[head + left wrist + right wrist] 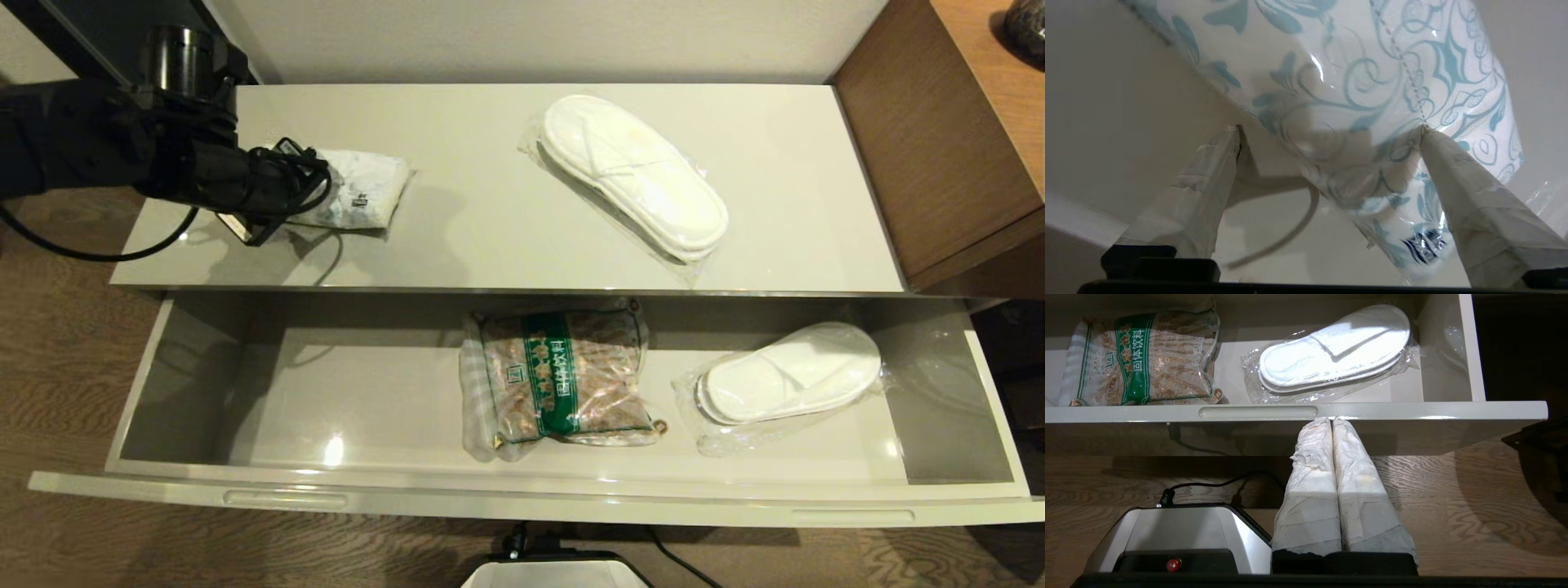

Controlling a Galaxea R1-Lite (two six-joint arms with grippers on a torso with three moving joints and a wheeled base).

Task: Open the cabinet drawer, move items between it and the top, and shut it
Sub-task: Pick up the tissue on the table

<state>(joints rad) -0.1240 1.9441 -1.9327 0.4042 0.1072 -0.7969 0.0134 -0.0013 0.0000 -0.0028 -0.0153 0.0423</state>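
Observation:
The cabinet drawer [343, 408] stands pulled out below the top [490, 237]. On the top's left end lies the white-and-pale-blue tissue pack [363, 189] [1355, 73]. My left gripper [286, 192] [1329, 128] hovers at its near end, open, one finger beside the pack and the other against its wrap. One pair of wrapped white slippers [633, 175] lies further right on the top. In the drawer are the brown snack bag [563, 376] [1143, 359] and another pair of slippers [788, 376] [1335, 349]. My right gripper [1332, 420] is shut and empty, just below the drawer front [1412, 410].
A taller brown wooden unit [939, 147] borders the top on the right. The drawer front has slot handles [286, 499] [1257, 412] near its ends. My base [555, 572] [1180, 531] and a black cable sit on the wood floor before the drawer.

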